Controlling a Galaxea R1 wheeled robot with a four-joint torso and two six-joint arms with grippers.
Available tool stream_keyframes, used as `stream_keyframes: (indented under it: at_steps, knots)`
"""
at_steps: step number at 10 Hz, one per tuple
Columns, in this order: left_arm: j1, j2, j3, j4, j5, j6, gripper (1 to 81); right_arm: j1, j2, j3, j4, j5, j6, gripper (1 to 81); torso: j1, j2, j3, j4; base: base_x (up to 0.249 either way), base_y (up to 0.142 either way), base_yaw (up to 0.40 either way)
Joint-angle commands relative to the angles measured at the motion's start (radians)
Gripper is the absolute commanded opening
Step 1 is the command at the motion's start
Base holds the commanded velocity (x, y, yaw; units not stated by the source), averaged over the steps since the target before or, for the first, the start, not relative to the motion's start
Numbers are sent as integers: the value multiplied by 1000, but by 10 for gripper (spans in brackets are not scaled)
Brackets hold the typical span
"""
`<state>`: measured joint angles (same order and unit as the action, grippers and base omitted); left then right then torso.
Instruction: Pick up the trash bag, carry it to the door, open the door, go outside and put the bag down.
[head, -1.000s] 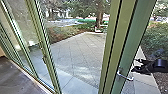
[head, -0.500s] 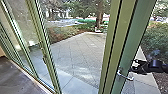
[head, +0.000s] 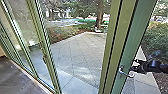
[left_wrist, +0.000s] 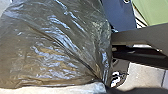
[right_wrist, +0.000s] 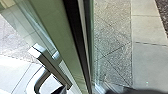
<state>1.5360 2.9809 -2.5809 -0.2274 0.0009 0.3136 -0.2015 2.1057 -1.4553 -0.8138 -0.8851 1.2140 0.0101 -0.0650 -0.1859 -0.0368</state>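
Observation:
In the head view my right gripper (head: 134, 65) is open beside the green door frame, just right of the metal door handle (head: 128, 73). The door (head: 112, 50) stands upright at centre right, with paving on both sides. In the right wrist view the handle (right_wrist: 38, 78) is large and close, and a dark tip of the right gripper (right_wrist: 61, 89) shows by its loop. A dark, shiny trash bag (left_wrist: 57, 50) hangs close to the camera in the left wrist view; its folds draw together at my left gripper (left_wrist: 103, 86), which is shut on it.
Paved ground (head: 77, 55) lies beyond the glass, with shrubs (head: 157, 37) at the right and a tree trunk (head: 99, 15) farther off. A row of green-framed glass panels (head: 41, 47) stands at the left, above a dark indoor floor (head: 17, 77).
My right arm has reached farther left into the head view, its gripper closer to the handle. The handle sits slightly farther right and higher.

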Motion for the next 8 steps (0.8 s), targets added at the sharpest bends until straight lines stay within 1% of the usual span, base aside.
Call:
stream_keyframes:
  at_steps: [1,2,3,4,5,6,7,8]
  knots:
    - [-21,-2,5,-6,77,2,10,185,-57,-77,-196,-94,-54,811,0,0,0,0,0,0,0]
    - [-21,-3,5,-6,77,2,10,185,-63,-69,-188,-94,-64,811,0,0,0,-22,0,0,0]
    - [-21,-3,5,-7,79,2,10,187,-73,-60,-186,-94,-67,811,1,0,31,-78,0,0,0]
    - [-21,-3,5,-6,79,2,10,185,-85,-54,-183,-94,-67,811,1,0,36,-85,0,0,0]
    - [-23,-3,5,-6,79,2,10,182,-96,-52,-180,-92,-68,811,1,1,42,-86,0,0,0]
    - [-21,-3,5,-6,79,2,10,179,-100,-55,-180,-92,-70,811,1,1,18,-51,0,0,0]
    - [-21,-3,5,-6,79,2,10,171,-113,-65,-182,-86,-88,811,1,1,22,-75,0,0,0]
    - [-21,-3,5,-7,79,2,10,161,-129,-68,-186,-71,-97,811,1,1,24,-84,0,0,0]
